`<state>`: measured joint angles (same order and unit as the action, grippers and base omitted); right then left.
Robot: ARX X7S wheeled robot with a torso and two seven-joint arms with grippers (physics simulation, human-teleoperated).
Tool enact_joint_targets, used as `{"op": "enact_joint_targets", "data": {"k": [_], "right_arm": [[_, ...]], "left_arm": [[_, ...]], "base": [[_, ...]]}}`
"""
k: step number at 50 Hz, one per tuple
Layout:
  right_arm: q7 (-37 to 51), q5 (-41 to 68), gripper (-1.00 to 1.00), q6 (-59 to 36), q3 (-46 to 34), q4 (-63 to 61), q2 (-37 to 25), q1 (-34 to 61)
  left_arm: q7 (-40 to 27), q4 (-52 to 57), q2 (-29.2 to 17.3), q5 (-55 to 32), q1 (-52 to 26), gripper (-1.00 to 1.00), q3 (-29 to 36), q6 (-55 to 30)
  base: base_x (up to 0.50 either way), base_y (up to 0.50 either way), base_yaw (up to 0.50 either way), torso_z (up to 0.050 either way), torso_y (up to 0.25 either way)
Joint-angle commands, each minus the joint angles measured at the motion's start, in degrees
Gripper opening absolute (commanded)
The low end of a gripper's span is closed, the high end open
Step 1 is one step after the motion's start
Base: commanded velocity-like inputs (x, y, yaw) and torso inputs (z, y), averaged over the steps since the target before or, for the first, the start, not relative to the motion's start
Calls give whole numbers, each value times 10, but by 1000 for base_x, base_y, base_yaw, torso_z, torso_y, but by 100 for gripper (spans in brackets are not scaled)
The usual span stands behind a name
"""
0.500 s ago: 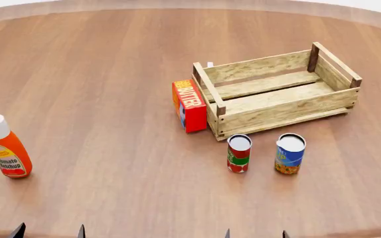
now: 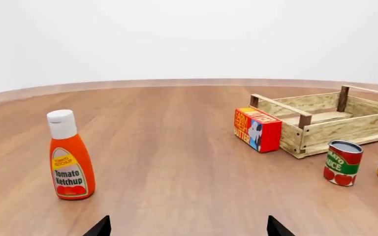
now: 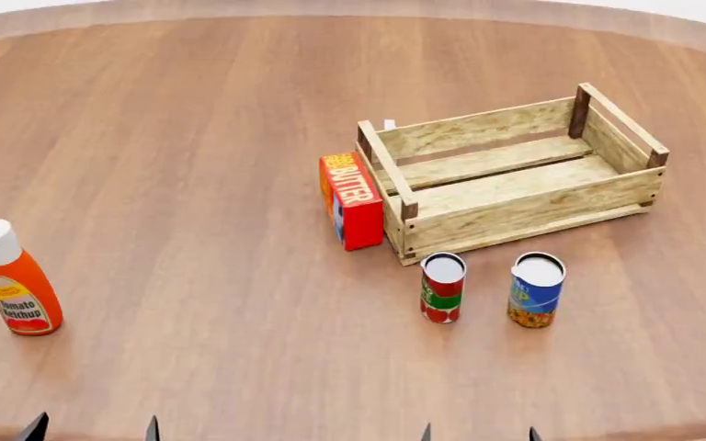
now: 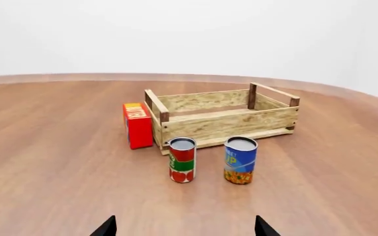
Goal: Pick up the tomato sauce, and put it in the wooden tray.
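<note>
The tomato sauce can [image 3: 443, 288], red label with a green band and a silvery top, stands upright on the brown table just in front of the wooden tray [image 3: 518, 209]. It also shows in the right wrist view [image 4: 182, 160] and the left wrist view [image 2: 342, 162]. The tray [image 4: 228, 125] is empty, and it shows in the left wrist view too [image 2: 336, 130]. My left gripper [image 3: 93, 430] and right gripper [image 3: 478, 434] sit at the near table edge, both open and empty, only fingertips showing. The right gripper [image 4: 184, 227] is well short of the can.
A blue-and-yellow can [image 3: 536, 289] stands right of the tomato sauce. A red butter box [image 3: 350, 198] stands against the tray's left end. An orange ketchup bottle [image 3: 15, 285] stands at the near left.
The view has shifted slightly: the objects sit a little lower in the head view. Nothing on the table has been moved.
</note>
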<state>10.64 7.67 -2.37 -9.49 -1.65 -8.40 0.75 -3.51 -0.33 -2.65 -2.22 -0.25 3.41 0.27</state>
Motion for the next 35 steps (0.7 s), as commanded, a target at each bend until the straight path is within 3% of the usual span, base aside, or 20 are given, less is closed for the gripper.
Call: {"op": "enact_joint_targets", "data": {"k": [1,20,35], "right_arm": [[18,1,100,-4,-15,-6,-12,-2],[17,4,100,4,-27,-4,-19,-2],[23,-1,100,8,-35,-6,-23,-2]], "left_arm": [[-14,10,-11,-11,5,100,14,-2],[-24,19,-26,-26,9,100,28,1],[-35,10,-35,-31,2,100,42,1]], "base": [[0,0,0,0,0],[5,0,0,0,0],[432,0,0,0,0]]}}
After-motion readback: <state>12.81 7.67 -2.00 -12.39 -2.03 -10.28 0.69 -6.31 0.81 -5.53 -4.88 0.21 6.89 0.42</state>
